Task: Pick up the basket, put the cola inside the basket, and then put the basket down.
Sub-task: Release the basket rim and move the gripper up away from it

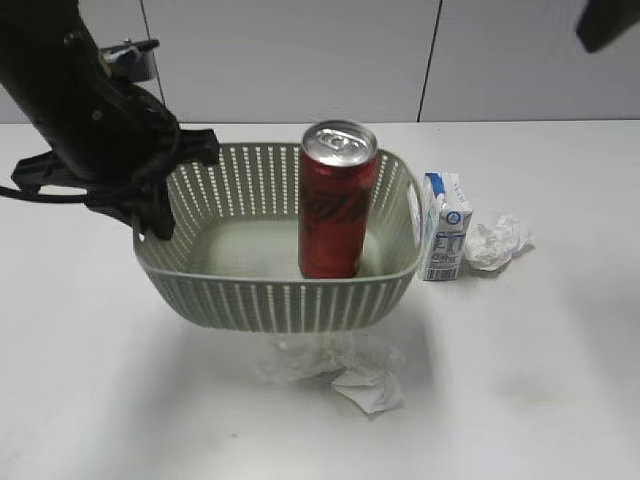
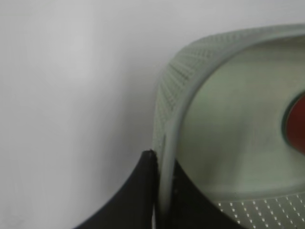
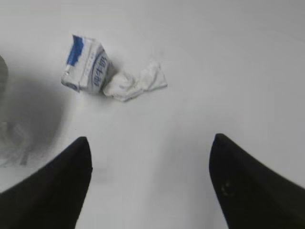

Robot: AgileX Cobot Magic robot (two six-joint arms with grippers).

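Two hands in play. Left hand (image 2: 159, 202) is clamped on the rim of the basket (image 1: 290, 295) at its 9 o'clock end, fingers either side of the wall, and the basket hangs clear of the counter (image 1: 560, 400) with a shadow below. Cola (image 1: 337, 200) stands upright inside, toward 3 o'clock of the floor. Right hand (image 3: 150, 186) hovers spread and empty, high over the counter.

Step in hand, by my read: can is in, only the set-down remains. Next move calls for a level descent so the can doesn't tip, and landing clear of the crumpled paper (image 1: 365, 385) under the basket at 6 o'clock.

Exterior view shows that paper and the lift. Right wrist view shows milk carton (image 3: 86, 64) touching a tissue wad (image 3: 136, 83). Left wrist view shows the rim pinch close up.
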